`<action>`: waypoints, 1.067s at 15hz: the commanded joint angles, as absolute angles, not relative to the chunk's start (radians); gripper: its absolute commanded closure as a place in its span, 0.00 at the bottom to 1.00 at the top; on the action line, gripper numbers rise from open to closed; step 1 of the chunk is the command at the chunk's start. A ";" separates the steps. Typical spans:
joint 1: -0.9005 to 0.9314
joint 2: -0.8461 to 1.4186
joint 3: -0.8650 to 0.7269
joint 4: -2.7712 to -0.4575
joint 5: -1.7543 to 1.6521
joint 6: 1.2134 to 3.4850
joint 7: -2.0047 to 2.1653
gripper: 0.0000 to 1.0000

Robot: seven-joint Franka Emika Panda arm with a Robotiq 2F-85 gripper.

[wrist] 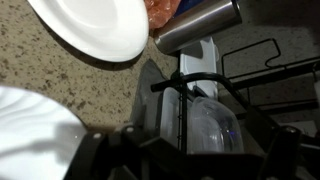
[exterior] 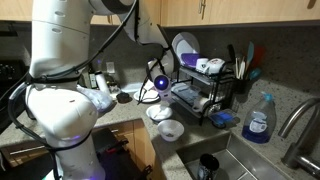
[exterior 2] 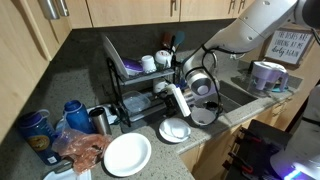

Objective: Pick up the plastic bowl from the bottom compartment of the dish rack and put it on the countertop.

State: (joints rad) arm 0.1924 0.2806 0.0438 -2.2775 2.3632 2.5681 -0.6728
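Note:
The black wire dish rack [exterior: 205, 88] stands on the speckled countertop [exterior: 120, 118]; it also shows in the other exterior view [exterior 2: 135, 85]. In the wrist view a clear plastic bowl [wrist: 212, 125] stands on edge in the rack's bottom compartment, behind a wire, next to a white plastic piece [wrist: 195, 65]. My gripper [wrist: 190, 168] is close in front of the bowl, its dark fingers spread to either side, holding nothing. In both exterior views the gripper [exterior: 162, 88] [exterior 2: 192, 92] is at the open end of the lower tier.
A white plate [exterior 2: 127, 154] and a white bowl [exterior 2: 175, 130] lie on the countertop beside the rack. A steel cup [exterior 2: 98, 120], blue cups [exterior 2: 36, 126] and an orange bag [exterior 2: 85, 150] stand further along. The sink [exterior: 255, 160] and a blue soap bottle [exterior: 258, 120] are past the rack.

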 commanded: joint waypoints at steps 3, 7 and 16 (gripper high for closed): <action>0.332 0.387 -0.021 -2.109 2.667 2.705 -1.045 0.00; 0.391 0.450 -0.155 -1.972 2.604 2.783 -1.067 0.00; 0.636 0.625 -0.382 -1.834 2.601 2.872 -0.956 0.00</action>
